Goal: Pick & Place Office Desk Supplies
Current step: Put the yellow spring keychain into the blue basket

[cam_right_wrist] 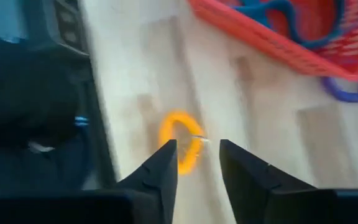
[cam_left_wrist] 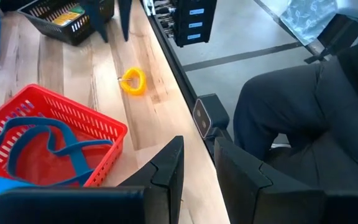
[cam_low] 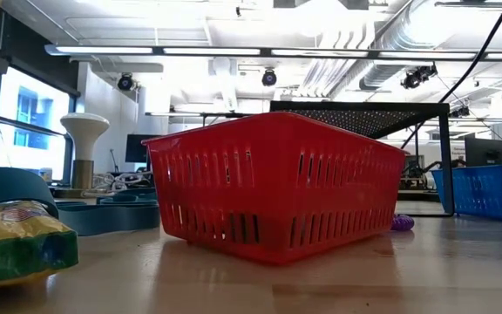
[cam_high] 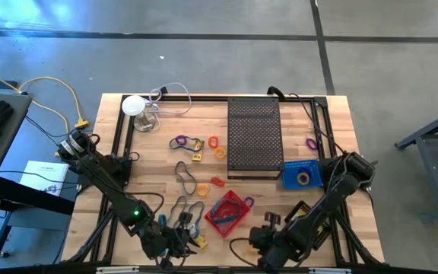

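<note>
the counter [cam_high: 150, 160] is pale wood in long glued strips. both arms reach down to its near edge. the left tool [cam_left_wrist: 197, 171] hangs just inside that edge with its two dark, wedge-shaped fingers a narrow gap apart and nothing between them. the right tool [cam_right_wrist: 197, 165] hovers over a small yellow loop [cam_right_wrist: 180, 148] lying on the wood by the near edge, fingers likewise a little apart, holding nothing.

the left wrist view shows that same yellow loop [cam_left_wrist: 133, 81] as a coiled ring just beside the counter's edge. it also shows a person's dark trouser leg [cam_left_wrist: 303, 106] off the counter, which the high view does not.

near the middle of the near side sits a red basket [cam_high: 227, 212] of slotted plastic, with blue elastic loops [cam_left_wrist: 39, 146] lying inside. the low view gives only its ribbed wall [cam_low: 277, 187]; beside it, close to the lens, lies a glossy yellow-and-green packet [cam_low: 20, 240].

farther in, the high view shows loose elastic loops scattered on the wood: grey [cam_high: 185, 176], purple [cam_high: 179, 142] and orange [cam_high: 213, 141].

behind them lies a black perforated tray [cam_high: 254, 137], and a small blue slotted basket [cam_high: 301, 174] sits towards the right edge. at the far left corner stands a white round object [cam_high: 134, 105] with a thin cable.
</note>
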{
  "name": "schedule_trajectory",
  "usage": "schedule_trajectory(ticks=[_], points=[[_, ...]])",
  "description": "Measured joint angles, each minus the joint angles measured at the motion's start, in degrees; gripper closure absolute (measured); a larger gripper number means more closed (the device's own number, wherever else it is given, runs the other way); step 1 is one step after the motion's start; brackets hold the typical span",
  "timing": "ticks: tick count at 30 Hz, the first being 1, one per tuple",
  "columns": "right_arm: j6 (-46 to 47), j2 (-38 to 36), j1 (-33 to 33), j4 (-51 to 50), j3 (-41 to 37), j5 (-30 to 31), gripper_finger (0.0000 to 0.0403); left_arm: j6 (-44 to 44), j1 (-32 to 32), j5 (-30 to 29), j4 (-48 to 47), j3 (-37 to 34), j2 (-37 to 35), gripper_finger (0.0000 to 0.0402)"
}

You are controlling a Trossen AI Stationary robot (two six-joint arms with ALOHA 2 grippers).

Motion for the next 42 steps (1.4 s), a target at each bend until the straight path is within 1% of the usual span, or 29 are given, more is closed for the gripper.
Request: schedule_trajectory(ticks=[2,7,9,12,23,28,33,38,42], points=[[0.1,0.3,0.0,-1.5,0.0,-0.1,0.0275,0.0,0.2,0.0,0.0,0.0,0.0,0.0316],[-0.3,2.3,-0.6,-1.7,0.0,-1.1,0.0229,0.0,-0.1,0.0,-0.3,0.0,0.0,0.0316],[-2.0,3.5,-0.7,-1.7,0.0,-1.5,0.0218,0.0,-0.4,0.1,-0.4,0.0,0.0,0.0316],[-4.1,5.3,-0.6,-1.6,0.0,-2.1,0.0215,0.0,-0.9,0.1,-0.5,0.0,0.0,0.0316],[-4.4,9.6,-0.8,-0.2,0.0,-2.4,0.0231,0.0,-0.9,0.1,-0.4,0.0,0.0,0.0316],[-4.6,10.8,-1.4,0.5,0.0,-5.8,0.0232,0.0,-0.9,0.1,-0.4,0.0,0.0,0.0316],[-4.4,11.1,-2.4,2.3,-1.1,-8.1,0.0244,0.0,-0.9,0.2,-0.4,0.0,0.0,0.0316],[-4.6,11.0,-2.6,2.9,-1.8,-8.9,0.0278,0.0,-0.9,0.2,-0.8,0.1,0.4,0.0316],[-4.8,11.0,-2.9,2.8,-1.9,-9.9,0.0328,0.0,-0.9,0.2,-0.6,0.1,0.7,0.0316]])
